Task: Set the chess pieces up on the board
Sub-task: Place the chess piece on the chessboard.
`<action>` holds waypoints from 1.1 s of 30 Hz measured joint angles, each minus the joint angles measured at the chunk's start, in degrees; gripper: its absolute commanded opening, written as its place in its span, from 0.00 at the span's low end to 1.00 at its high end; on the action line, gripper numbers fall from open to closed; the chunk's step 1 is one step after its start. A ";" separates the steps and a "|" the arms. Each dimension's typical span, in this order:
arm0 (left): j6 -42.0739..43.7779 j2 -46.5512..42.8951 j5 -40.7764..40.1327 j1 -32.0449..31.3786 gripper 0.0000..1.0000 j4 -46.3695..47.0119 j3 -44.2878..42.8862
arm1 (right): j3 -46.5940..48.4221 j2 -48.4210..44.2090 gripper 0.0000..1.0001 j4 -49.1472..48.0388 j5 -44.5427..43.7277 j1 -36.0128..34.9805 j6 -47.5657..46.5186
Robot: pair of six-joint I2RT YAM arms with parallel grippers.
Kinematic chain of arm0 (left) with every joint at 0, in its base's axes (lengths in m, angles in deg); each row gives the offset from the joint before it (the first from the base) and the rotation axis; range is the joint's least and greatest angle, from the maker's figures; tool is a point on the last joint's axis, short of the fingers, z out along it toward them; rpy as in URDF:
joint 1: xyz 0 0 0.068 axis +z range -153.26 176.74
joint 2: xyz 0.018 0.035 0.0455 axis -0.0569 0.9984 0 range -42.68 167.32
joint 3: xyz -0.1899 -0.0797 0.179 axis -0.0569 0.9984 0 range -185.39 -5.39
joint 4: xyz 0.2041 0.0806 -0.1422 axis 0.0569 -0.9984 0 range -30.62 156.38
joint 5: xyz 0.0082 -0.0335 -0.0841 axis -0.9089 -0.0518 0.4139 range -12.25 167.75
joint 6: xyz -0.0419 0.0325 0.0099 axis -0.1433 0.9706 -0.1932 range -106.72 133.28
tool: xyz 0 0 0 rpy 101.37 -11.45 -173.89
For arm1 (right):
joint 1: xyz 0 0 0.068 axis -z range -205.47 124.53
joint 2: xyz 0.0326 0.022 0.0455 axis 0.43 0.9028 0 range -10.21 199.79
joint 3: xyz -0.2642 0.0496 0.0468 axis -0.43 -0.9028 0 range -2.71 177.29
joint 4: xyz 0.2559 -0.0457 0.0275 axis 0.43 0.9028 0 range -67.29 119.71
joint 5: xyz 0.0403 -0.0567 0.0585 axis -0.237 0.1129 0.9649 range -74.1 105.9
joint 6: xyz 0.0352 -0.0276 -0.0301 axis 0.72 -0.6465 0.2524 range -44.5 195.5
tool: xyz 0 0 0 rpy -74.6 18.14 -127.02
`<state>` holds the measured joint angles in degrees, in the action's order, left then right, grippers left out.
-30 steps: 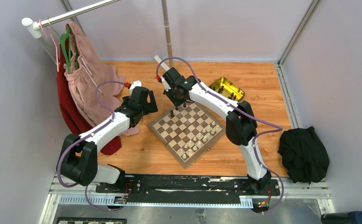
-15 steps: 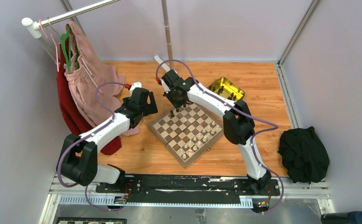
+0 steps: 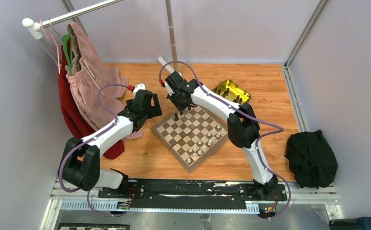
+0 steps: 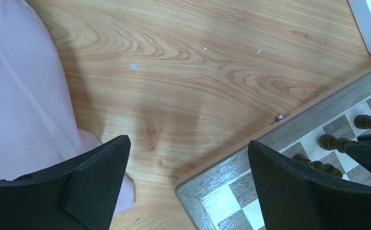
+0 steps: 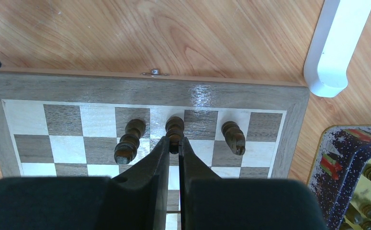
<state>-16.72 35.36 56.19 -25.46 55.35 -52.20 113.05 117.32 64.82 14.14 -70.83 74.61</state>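
The big wooden table (image 3: 269, 96) has the board (image 3: 183, 132) lying on it, turned at a slant. The right arm reaches over to the far edge of the board. The right claw (image 5: 174, 143) is pinched tight on a dark piece (image 5: 175, 125) in the back row. The piece stands upright and looks like it sits on its square. So I think the step is putting this one piece down.

Next, the claw needs to let go and lift straight up. Two other dark pieces (image 5: 128, 141) stand just beside it, one on each side. A wobble could knock them over.

The left claw (image 4: 188, 143) is wide apart and holds nothing. It hangs over the table by the left corner of the board.

Around it all, a pink cloth (image 3: 92, 81) hangs at the left and a black cloth (image 3: 311, 158) lies far to the right. A gold tin (image 3: 231, 90) sits near the far right side of the board, with more dark pieces inside. A white bar (image 5: 334, 43) lies just past the board's corner. Pale pieces (image 3: 200, 148) stand on the near side of the board. Many dark ones are not placed yet, so much work is left.
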 measured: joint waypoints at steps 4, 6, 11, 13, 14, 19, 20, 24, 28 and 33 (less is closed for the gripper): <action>-0.02 0.17 0.20 -0.02 1.00 0.31 0.00 | 0.07 0.00 0.00 0.00 0.20 0.00 0.00; -0.02 0.24 0.28 -0.02 1.00 0.31 0.00 | 0.09 0.04 0.00 0.00 0.22 0.00 -0.02; -0.04 0.52 0.46 -0.02 1.00 0.48 0.00 | 0.09 0.26 0.00 0.02 0.26 0.00 -0.02; -0.04 0.79 0.50 -0.02 1.00 0.57 0.00 | 0.09 0.44 0.00 0.07 0.28 0.00 -0.02; -0.07 0.90 0.52 0.00 1.00 0.59 0.00 | 0.09 0.48 0.00 0.11 0.28 0.00 -0.02; -0.09 1.11 0.61 -0.02 1.00 0.61 0.00 | 0.09 0.50 0.00 0.15 1.01 0.00 -0.04; -0.09 1.11 0.61 -0.02 1.00 0.61 0.00 | 0.09 0.50 0.00 0.15 1.22 0.00 -0.04; -0.09 1.11 0.61 -0.02 1.00 0.63 0.00 | 0.09 0.50 0.00 0.17 1.81 -0.02 -0.07; -0.13 1.14 0.63 -0.02 1.00 0.63 0.00 | 0.09 0.50 0.01 0.35 1.81 -0.04 -0.11; -0.24 1.14 0.66 -0.02 1.00 0.63 0.00 | 0.09 0.50 0.08 0.50 1.84 -0.07 -0.24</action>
<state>-16.96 36.50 56.84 -25.48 55.99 -52.20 113.14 117.82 65.32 15.98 -70.90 74.37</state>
